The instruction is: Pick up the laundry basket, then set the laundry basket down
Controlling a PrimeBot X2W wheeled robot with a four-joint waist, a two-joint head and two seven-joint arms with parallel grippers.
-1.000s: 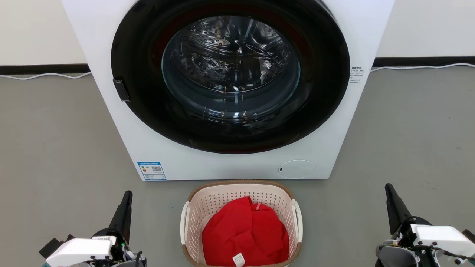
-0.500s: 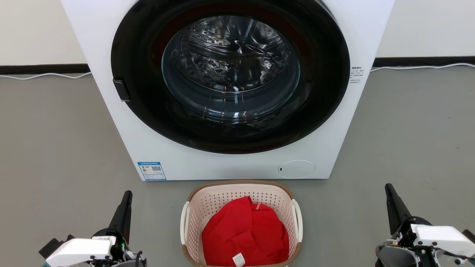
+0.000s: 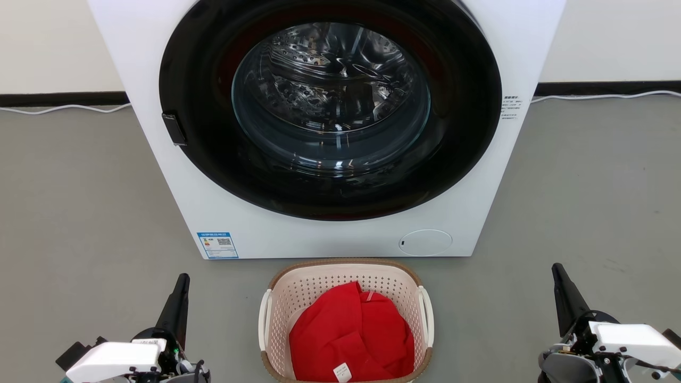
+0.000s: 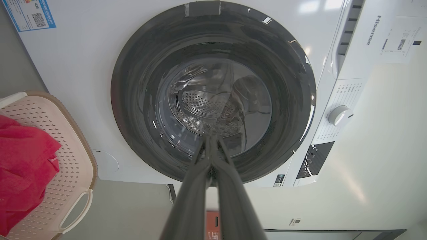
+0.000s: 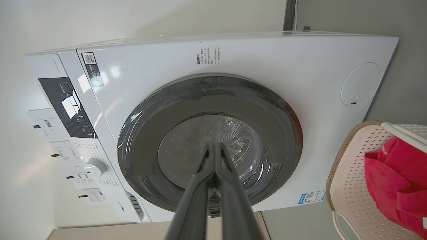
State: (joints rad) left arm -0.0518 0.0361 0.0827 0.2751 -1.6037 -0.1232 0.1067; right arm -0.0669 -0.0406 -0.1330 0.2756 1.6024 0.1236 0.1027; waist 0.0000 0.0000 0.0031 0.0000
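Currently, lower centre: cream-pink perforated plastic laundry basket (image 3: 319, 287), brown woven-look rim, white handles; white washer (image 4: 76, 66) marked "Hisense"; left gripper (image 3: 183, 279), right gripper (image 3: 556, 268) pressed together.

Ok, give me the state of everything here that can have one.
washer door, shut.
laundry basket, upright on the floor, not held.
red cloth, crumpled inside the basket.
left fingers, shut, empty, apart from the basket.
right fingers, shut, empty, apart from the basket.
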